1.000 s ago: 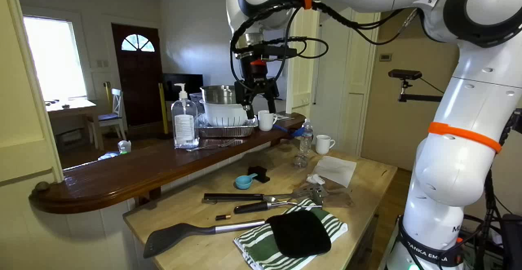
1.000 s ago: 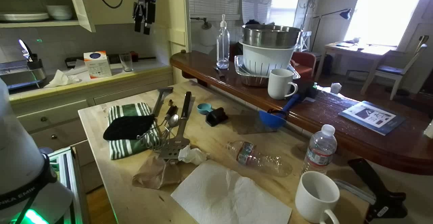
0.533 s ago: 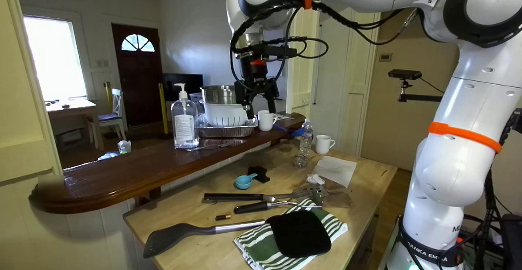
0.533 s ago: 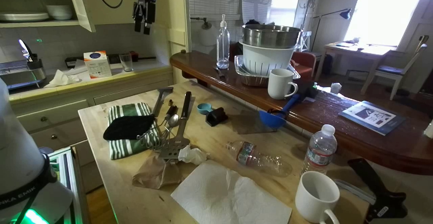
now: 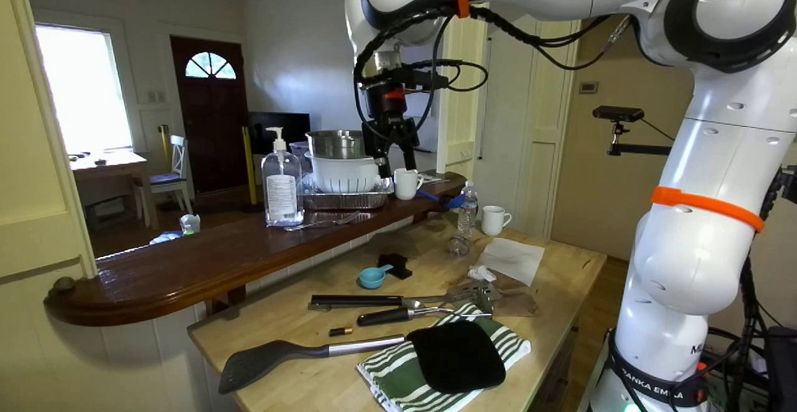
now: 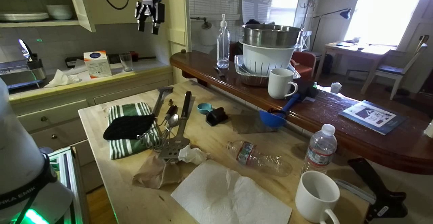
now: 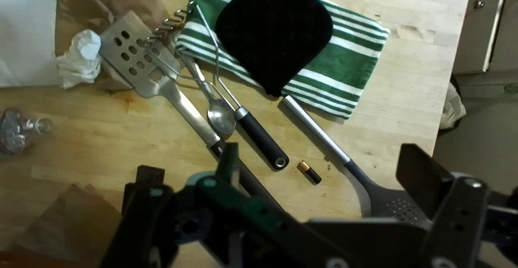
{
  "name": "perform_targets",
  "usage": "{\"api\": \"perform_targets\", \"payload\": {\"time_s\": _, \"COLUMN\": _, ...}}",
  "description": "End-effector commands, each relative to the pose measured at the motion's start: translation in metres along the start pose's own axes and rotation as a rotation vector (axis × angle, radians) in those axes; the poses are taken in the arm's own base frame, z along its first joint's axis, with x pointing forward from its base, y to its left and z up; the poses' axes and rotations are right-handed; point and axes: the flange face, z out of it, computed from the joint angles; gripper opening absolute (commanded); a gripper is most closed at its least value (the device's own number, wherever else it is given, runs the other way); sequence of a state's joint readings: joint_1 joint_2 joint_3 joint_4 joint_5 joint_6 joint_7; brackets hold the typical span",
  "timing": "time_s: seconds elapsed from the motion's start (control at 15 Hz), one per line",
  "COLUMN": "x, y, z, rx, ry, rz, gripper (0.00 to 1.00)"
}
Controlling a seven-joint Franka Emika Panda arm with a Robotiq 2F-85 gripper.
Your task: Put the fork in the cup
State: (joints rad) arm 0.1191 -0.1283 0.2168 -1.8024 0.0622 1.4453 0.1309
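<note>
The step in hand seemed to be the approach, with nothing grasped. The black two-fingered end effector hung high over the pale wooden desk, its fingers wide apart and nothing between them. In an exterior view, the slim silver metal fork lay on the glossy dark-brown wooden ledge at the desk's far side, on the near side of the clear plastic pump bottle and the shallow silver foil tray. The wrist view did not show it. The next move probably called for a shift across to the ledge, then a low descent and a pinch over the handle without nudging the bottle.

The fork looked thin and flat, its broader head seemingly to the right; the tines were too fine to count. The upright white cylindrical ledge mug, apparently ceramic and just beside the tray, seemed the likelier target, being nearer the fork than the matching white desk mug.
</note>
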Motion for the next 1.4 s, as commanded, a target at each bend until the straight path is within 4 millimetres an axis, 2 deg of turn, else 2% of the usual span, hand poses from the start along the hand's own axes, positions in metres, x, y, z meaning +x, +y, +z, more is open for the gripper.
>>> {"api": "perform_targets", "payload": {"time_s": 0.0, "x": 0.046, "y": 0.012, "z": -0.001, "rx": -0.042, "ry": -0.019, "rz": -0.189, "gripper": 1.0}}
{"api": "perform_targets", "payload": {"time_s": 0.47, "x": 0.12, "y": 0.005, "z": 0.013, "rx": -0.245, "ry": -0.018, "rz": -0.485, "gripper": 1.0}}
{"api": "perform_targets", "payload": {"time_s": 0.67, "x": 0.147, "y": 0.008, "z": 0.017, "rx": -0.299, "ry": 0.133, "rz": -0.566, "gripper": 1.0}}
{"api": "perform_targets", "payload": {"time_s": 0.73, "x": 0.134, "y": 0.004, "z": 0.017, "rx": -0.267, "ry": 0.065, "rz": -0.517, "gripper": 1.0}}
{"api": "perform_targets", "payload": {"time_s": 0.87, "x": 0.146, "y": 0.005, "z": 0.019, "rx": -0.277, "ry": 0.12, "rz": -0.541, "gripper": 1.0}}
{"api": "perform_targets", "payload": {"time_s": 1.13, "x": 0.147, "y": 0.007, "z": 0.017, "rx": -0.278, "ry": 0.125, "rz": -0.55, "gripper": 1.0}}
{"api": "perform_targets", "payload": {"time_s": 1.2, "x": 0.154, "y": 0.011, "z": 0.021, "rx": -0.26, "ry": 0.172, "rz": -0.635, "gripper": 1.0}}
{"api": "perform_targets", "payload": {"time_s": 1.33, "x": 0.178, "y": 0.018, "z": 0.029, "rx": -0.253, "ry": 0.268, "rz": -0.691, "gripper": 1.0}}
